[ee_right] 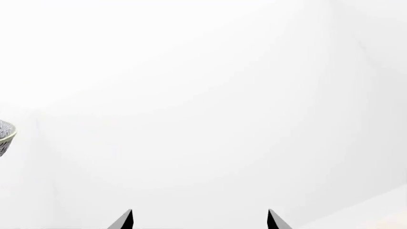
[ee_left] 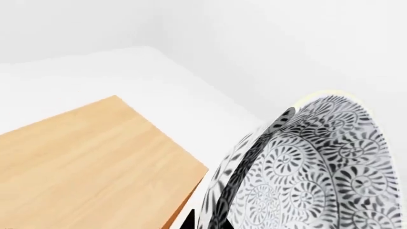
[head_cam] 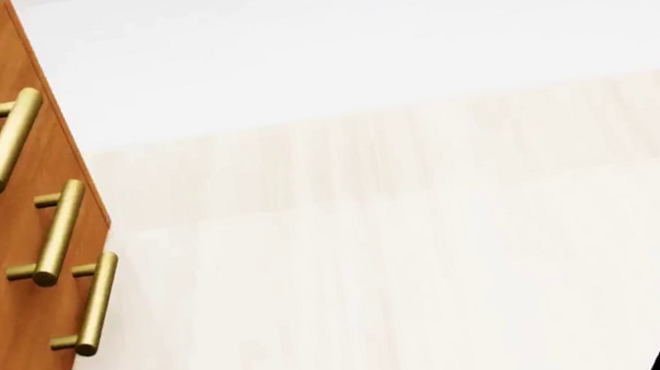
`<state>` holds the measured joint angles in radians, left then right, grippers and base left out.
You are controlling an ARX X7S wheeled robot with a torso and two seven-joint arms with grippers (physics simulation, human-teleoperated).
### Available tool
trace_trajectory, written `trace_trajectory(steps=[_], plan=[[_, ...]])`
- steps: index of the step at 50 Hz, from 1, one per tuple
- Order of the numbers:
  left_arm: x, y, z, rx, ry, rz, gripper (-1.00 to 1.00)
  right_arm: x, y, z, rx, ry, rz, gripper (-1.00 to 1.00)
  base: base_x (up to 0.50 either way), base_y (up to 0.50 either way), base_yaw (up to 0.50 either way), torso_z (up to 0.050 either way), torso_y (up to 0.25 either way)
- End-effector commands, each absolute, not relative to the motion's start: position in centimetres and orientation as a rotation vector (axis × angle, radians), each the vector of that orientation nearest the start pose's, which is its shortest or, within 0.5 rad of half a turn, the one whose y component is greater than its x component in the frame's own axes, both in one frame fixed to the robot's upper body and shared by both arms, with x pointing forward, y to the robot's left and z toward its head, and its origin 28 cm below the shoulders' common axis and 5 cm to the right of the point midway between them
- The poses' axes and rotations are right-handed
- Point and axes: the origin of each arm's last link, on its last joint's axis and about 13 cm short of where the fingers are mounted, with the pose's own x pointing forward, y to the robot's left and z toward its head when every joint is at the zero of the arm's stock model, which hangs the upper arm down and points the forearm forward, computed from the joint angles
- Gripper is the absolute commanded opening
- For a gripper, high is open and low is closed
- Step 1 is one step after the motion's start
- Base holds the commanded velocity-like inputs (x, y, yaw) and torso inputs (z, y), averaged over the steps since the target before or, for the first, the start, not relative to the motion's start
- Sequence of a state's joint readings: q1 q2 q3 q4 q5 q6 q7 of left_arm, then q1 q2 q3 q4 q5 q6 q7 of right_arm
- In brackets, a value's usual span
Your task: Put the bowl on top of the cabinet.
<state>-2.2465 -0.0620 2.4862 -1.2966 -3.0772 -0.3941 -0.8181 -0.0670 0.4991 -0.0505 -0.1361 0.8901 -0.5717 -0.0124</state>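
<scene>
Your left hand, itself hidden, appears to be carrying the bowl (ee_left: 305, 167), which hangs tilted close to its camera, above and just beside the cabinet (ee_left: 89, 162) top's corner, presumably held high to clear that edge. Whether it's clenched, you cannot tell. Your right hand (ee_right: 200, 220) is spread wide, empty, idling clear.
</scene>
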Motion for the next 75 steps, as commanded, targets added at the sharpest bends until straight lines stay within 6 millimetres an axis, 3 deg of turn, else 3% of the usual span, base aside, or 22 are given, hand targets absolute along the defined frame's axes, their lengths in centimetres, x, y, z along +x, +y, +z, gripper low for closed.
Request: trace_trajectory(steps=[1, 21, 40, 75], plan=[[36.9, 19.9, 48.8, -0.533, 0.115, 0.559, -1.0, 19.9, -19.6, 8.7, 0.409, -0.571, 0.009, 1.0, 0.0, 0.0, 0.0, 0.0, 0.0], [37.9, 22.3, 47.9, -0.619, 0.133, 0.919, -1.0, 20.0, -19.5, 8.5, 0.399, -0.561, 0.014, 1.0, 0.0, 0.0, 0.0, 0.0, 0.0], [37.9, 22.4, 46.3, -0.605, 0.315, 0.755, -1.0, 20.1, -19.5, 8.4, 0.385, -0.558, 0.004, 1.0, 0.0, 0.0, 0.0, 0.001, 0.0], [39.1, 24.6, 44.0, -0.631, 0.32, 0.83, -1.0, 20.5, -19.1, 8.1, 0.364, -0.537, 0.011, 1.0, 0.0, 0.0, 0.0, 0.0, 0.001]])
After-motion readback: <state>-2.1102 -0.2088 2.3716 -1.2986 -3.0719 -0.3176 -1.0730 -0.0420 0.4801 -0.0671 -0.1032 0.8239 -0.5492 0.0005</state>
